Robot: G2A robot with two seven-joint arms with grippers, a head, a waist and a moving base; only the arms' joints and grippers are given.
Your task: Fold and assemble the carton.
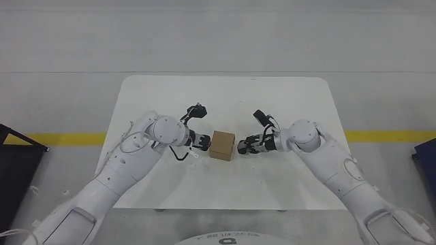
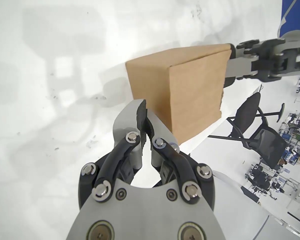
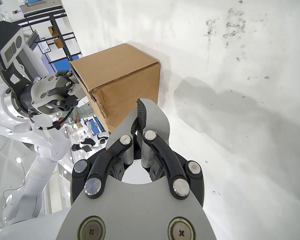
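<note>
Carton stands near the middle of the table, squared up into a box, with the two grippers on opposite sides of it. The left gripper is clenched on nothing, its tips right against one side; the right gripper is likewise clenched and empty, its tips at the opposite side. The main risk, as I judge it, is uneven pushing. If one arm presses harder or higher than the other, the light carton could slide across the smooth table, twist or tip. Too much squeeze from both could buckle a wall. The torn-looking flap edge at one corner, seen in the right wrist view, could catch or spring back out. As for contents, every face visible is closed, so I cannot tell whether anything is inside.
</note>
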